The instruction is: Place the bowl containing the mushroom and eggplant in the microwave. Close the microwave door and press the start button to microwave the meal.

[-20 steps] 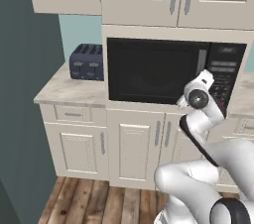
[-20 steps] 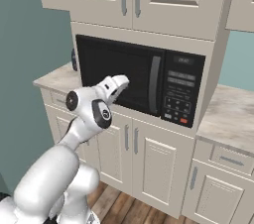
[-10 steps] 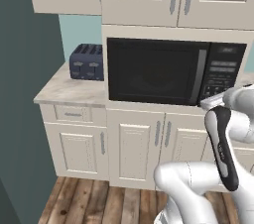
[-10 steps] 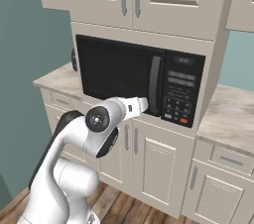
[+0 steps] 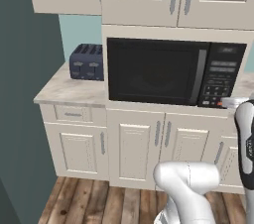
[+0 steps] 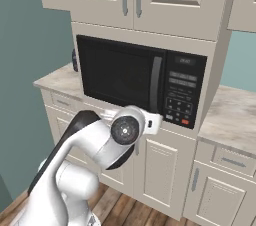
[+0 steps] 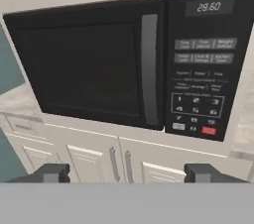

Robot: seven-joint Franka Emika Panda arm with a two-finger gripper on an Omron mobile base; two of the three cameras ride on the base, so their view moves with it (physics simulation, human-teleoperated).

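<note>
The microwave (image 7: 124, 64) is built in between the upper and lower cabinets, its door (image 7: 87, 64) shut and the handle (image 7: 150, 67) running upright beside the keypad (image 7: 198, 89). The gripper (image 7: 126, 172) is facing it from in front, jaws standing wide apart with nothing between them. To open cleanly, it should be hooking behind the handle and pulling outward along the door's arc.
</note>
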